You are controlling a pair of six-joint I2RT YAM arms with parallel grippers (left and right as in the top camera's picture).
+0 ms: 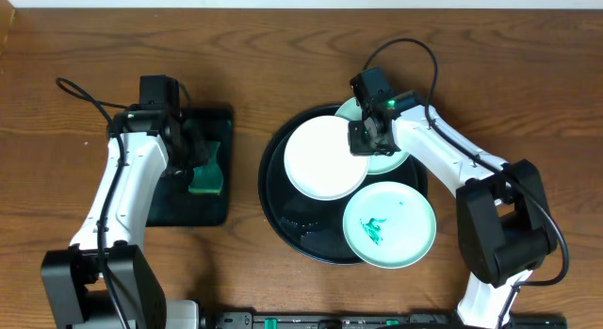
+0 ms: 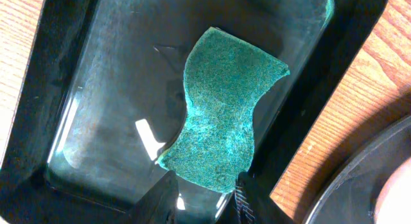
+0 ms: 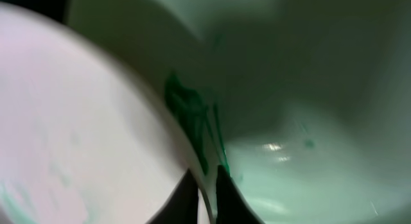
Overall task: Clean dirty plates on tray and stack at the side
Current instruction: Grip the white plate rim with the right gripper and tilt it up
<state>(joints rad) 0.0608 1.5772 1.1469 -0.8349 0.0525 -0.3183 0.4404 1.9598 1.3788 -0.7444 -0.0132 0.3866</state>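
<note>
My right claw point(image 3: 207, 180) was clamped on the round white plate point(image 1: 320, 159)'s rim, probably to lift it next; my left claw point(image 2: 204, 182) hovered over the green scouring sponge point(image 2: 221, 102).

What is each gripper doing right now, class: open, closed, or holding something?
Left gripper: part open, above the green sponge.
Right gripper: closed on the white plate, at its rim.

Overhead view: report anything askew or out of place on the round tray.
The plates lie untidily rather than side by side. The white plate overlaps the far mint plate, covering part of its rim. The near mint plate, smeared green, juts out past the tray edge at the front right.
</note>
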